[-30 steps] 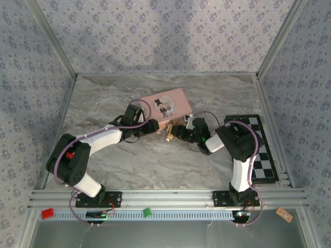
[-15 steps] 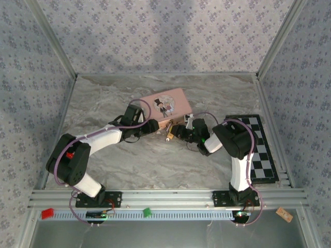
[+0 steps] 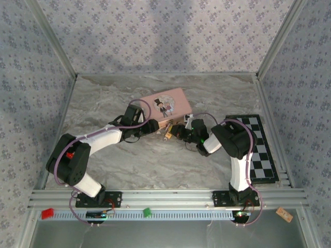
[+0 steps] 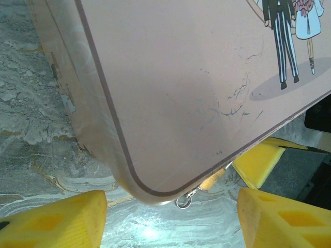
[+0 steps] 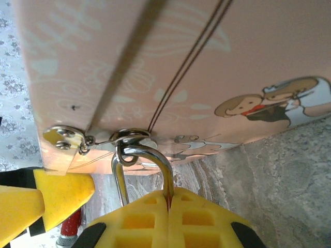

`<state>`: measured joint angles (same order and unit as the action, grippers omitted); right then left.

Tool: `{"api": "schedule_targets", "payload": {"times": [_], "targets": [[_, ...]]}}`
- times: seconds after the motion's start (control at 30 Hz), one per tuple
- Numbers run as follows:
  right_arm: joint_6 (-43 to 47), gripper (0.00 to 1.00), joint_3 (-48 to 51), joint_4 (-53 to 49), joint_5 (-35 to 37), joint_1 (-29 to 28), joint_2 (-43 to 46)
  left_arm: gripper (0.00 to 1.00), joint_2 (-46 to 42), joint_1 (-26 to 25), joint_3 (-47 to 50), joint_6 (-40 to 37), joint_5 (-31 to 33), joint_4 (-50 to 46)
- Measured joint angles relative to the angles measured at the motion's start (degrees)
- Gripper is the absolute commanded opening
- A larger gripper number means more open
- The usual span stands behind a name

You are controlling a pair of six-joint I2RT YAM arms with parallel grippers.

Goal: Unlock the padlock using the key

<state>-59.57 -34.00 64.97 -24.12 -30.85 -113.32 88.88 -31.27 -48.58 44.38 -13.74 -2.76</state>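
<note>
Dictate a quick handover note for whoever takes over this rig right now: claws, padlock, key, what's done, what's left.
Grippers: the left claw is open and holds nothing, at the corner of the pink box. The right claw is shut on the padlock.
Things: the padlock's shackle is threaded through the hasp loop on the box. The key is in the padlock.
Done: padlock gripped and steadied.
Left: turn the key, probably with the left claw, and free the shackle.
</note>
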Motion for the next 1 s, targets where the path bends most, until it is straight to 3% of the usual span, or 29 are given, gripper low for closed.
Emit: {"api": "schedule_targets", "payload": {"times": [0.43, 1.0], "targets": [[-8.6, 0.0, 3.3, 8.6, 6.9, -1.0, -1.5, 0.67, -0.3, 0.0, 1.2, 1.2, 0.1, 0.1], [-13.6, 0.0, 4.3, 9.4, 13.7, -1.4, -0.5, 0.69, -1.2, 0.0, 2.7, 2.3, 0.7, 1.4]]}}
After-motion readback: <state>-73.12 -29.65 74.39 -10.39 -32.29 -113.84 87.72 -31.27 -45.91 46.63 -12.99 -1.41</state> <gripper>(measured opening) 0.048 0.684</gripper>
